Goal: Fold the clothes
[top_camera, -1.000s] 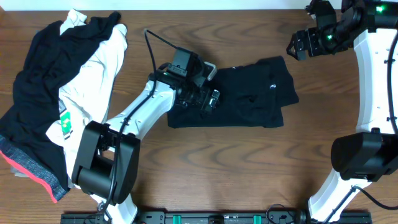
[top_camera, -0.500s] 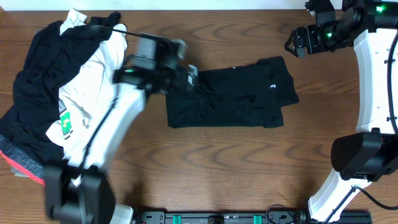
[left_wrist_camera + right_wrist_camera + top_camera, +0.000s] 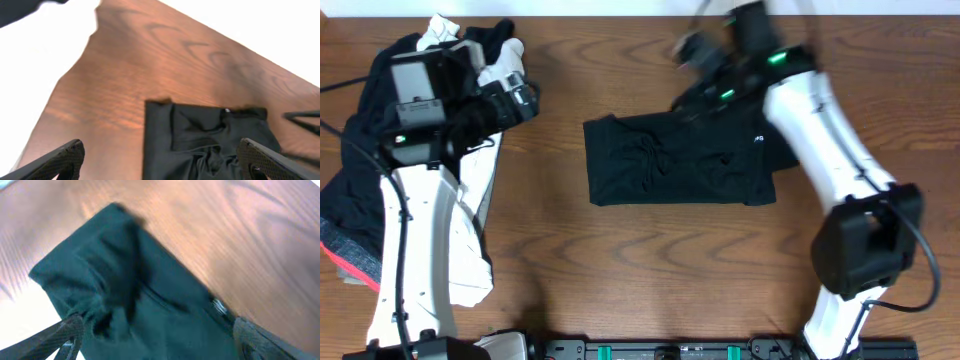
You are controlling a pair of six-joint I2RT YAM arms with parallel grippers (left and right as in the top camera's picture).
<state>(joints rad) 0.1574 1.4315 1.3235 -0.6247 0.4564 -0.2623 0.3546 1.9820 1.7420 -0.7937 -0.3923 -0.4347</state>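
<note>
In the overhead view, the left end effector [image 3: 517, 93] has been drawn away from the black garment [image 3: 680, 165], on whose left part it was working a second ago. It is now held over the pile of clothes [image 3: 355, 170] at the left side of the counter [image 3: 650, 270]. The right end effector [image 3: 694, 52], parked at the far right corner half a second ago, has been swung in and is seen, motion-blurred, just beyond the garment's far edge. The garment is left lying flat at mid-counter as a long, uneven shape with its left edge squared off, and nothing is touching it.

In the left wrist view, the two fingertips are seen wide apart at the lower corners with nothing between them, so the left end effector [image 3: 162, 159] is spread and empty. The black garment [image 3: 210, 145] lies ahead of it, with bare counter [image 3: 125, 75] around.

In the right wrist view, the right end effector [image 3: 157, 339] is likewise spread wide with nothing gripped. The black garment [image 3: 140, 300] fills the middle of the frame beneath it, a small white tag showing near its right side. No contact can be made out.

A change of working arm is suggested. The left end effector's turn is judged finished, and the garment's left part is probably to be dealt with next by the right one. The pile remains unfolded, so most of the task is judged still to be done.
</note>
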